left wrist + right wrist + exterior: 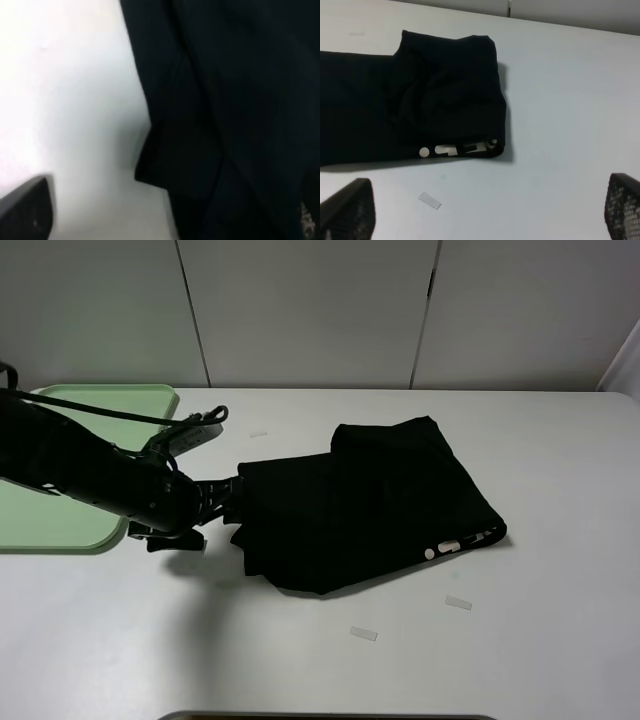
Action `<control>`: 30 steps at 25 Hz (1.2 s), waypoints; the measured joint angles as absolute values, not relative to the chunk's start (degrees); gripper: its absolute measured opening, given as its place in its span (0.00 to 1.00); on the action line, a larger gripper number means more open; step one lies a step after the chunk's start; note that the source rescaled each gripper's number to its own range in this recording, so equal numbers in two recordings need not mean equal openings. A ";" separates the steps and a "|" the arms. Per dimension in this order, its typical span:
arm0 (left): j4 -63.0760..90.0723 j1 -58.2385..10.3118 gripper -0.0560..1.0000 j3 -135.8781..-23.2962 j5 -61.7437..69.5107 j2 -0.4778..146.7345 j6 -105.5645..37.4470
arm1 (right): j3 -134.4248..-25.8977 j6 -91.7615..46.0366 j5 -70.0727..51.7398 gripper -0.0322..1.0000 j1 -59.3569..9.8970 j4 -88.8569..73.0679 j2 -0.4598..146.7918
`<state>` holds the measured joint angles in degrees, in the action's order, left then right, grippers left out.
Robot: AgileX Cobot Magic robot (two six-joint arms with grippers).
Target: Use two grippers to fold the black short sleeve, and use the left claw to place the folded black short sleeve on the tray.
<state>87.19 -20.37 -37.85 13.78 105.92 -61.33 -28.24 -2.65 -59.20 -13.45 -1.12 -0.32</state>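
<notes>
Black shirt (370, 505) lies folded mid table (540, 620), well apart from green tray (60, 525) at far left. Pale lettering (455, 545) peeks out at right fold edge. Left claw (220, 495) sits low at shirt's left edge, jaws wide, no cloth visibly pinched. Right gripper (485, 207) hangs off to side of shirt, jaws wide, empty. Prob. light, soft, floppy, multi-layer; likely sags or unfolds if only top layer caught. Best hold: thru whole stack at left edge, nr middle.

White table (560, 490) with small pale tape strips (458, 602), grey wall panels (310, 310) behind
</notes>
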 joint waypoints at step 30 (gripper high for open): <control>99.41 -26.76 0.90 -41.94 11.00 108.14 -73.31 | -28.24 -2.65 -59.20 1.00 -13.45 -0.92 -0.32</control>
